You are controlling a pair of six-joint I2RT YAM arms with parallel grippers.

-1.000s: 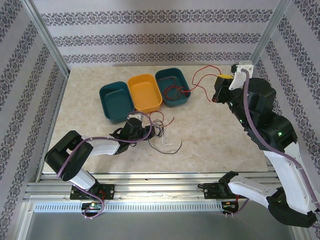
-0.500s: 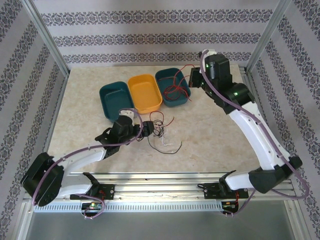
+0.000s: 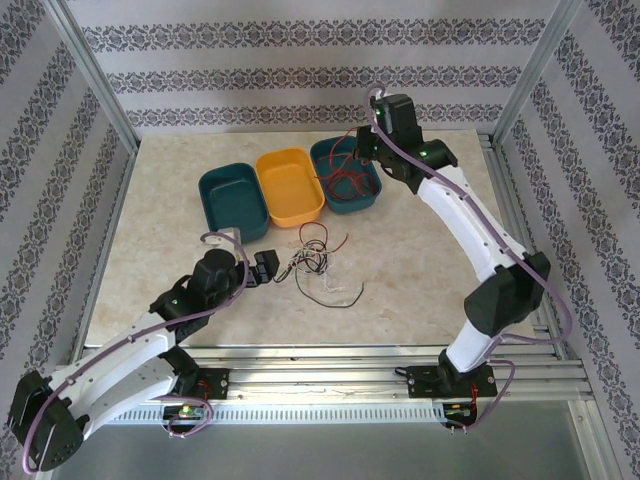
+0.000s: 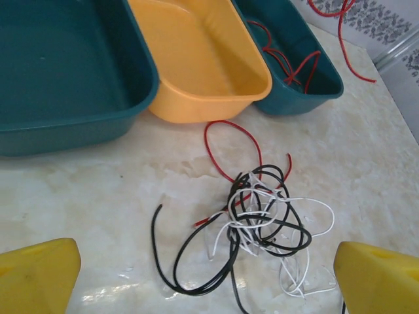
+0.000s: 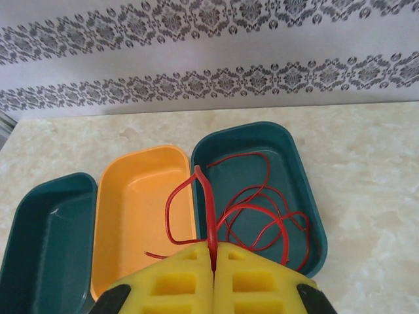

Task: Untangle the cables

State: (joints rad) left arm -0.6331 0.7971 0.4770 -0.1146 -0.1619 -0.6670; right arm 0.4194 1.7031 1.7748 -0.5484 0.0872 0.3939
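Observation:
A tangle of black, white and red cables [image 3: 318, 262] lies on the marble table in front of the trays. The left wrist view shows the tangle [image 4: 262, 219] between and just beyond my yellow fingertips [image 4: 39, 275]. My left gripper [image 3: 275, 266] [image 4: 209, 288] is open, just left of the tangle and holding nothing. My right gripper [image 3: 362, 147] [image 5: 214, 261] hovers over the right teal tray [image 3: 335, 156], shut on a red cable [image 5: 208, 203] that loops up over the rim between the yellow and teal trays. More red cable [image 5: 268, 209] is coiled inside that tray.
Three oval trays stand in a row at the back: a left teal tray [image 3: 232, 203], a yellow tray [image 3: 289, 186] and the right teal one. The two left ones hold nothing. Patterned walls and metal posts [image 3: 95, 85] frame the table.
My right arm swung left from the table's right side to above the right teal tray, carrying the red cable. My left gripper opened wide and drew back from the tangle.

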